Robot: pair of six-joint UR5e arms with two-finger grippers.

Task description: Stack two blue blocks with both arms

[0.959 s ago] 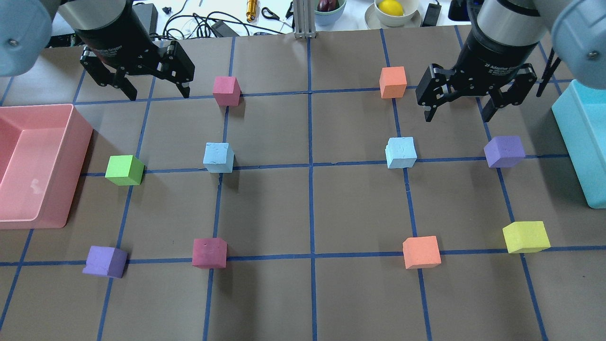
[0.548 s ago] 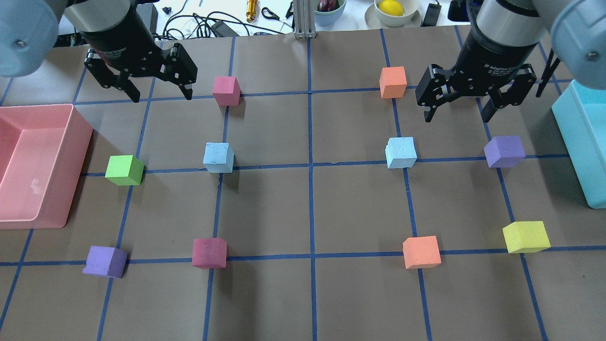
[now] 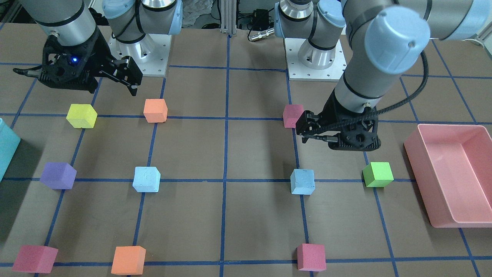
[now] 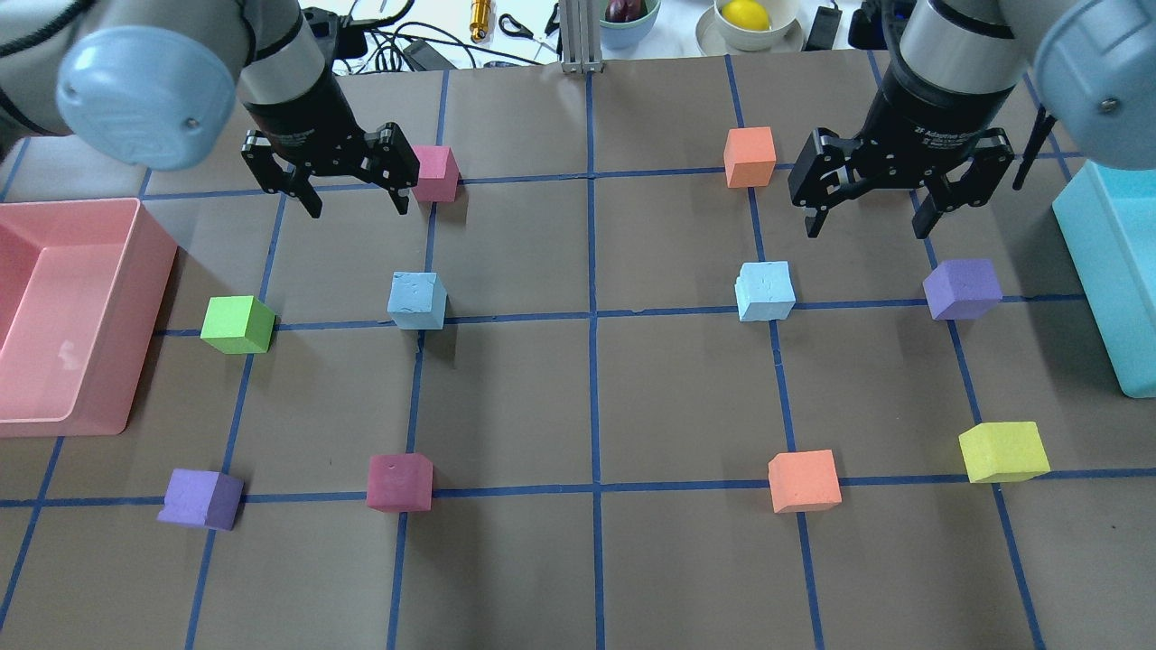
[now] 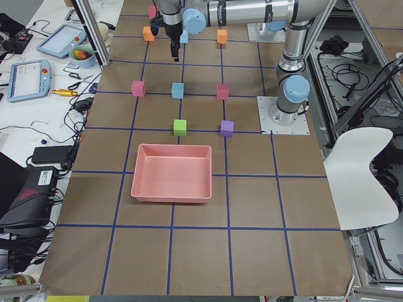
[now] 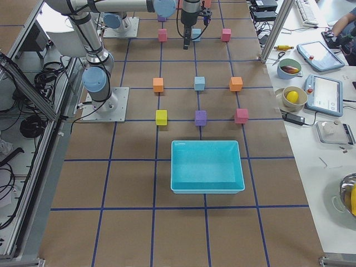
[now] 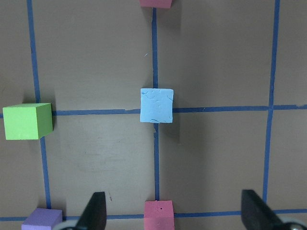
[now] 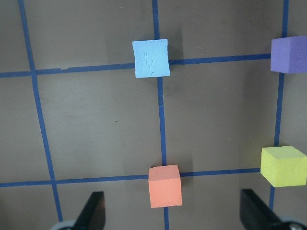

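Two pale blue blocks stand apart on the brown grid mat. One blue block (image 4: 417, 301) is left of centre and also shows in the left wrist view (image 7: 156, 105). The other blue block (image 4: 765, 291) is right of centre and also shows in the right wrist view (image 8: 151, 58). My left gripper (image 4: 358, 206) is open and empty, above the mat, farther back than its block and a little to the left. My right gripper (image 4: 867, 226) is open and empty, farther back than its block and to the right.
A pink cube (image 4: 432, 171) sits just beside the left gripper's right finger. An orange cube (image 4: 750, 155) and a purple cube (image 4: 962, 287) flank the right gripper. A green cube (image 4: 237, 323), a pink bin (image 4: 135, 271) and a teal bin (image 4: 1097, 271) stand at the sides.
My left gripper has moved down and slightly sideways, still beside the pink cube. The right gripper has barely shifted. No block has moved.
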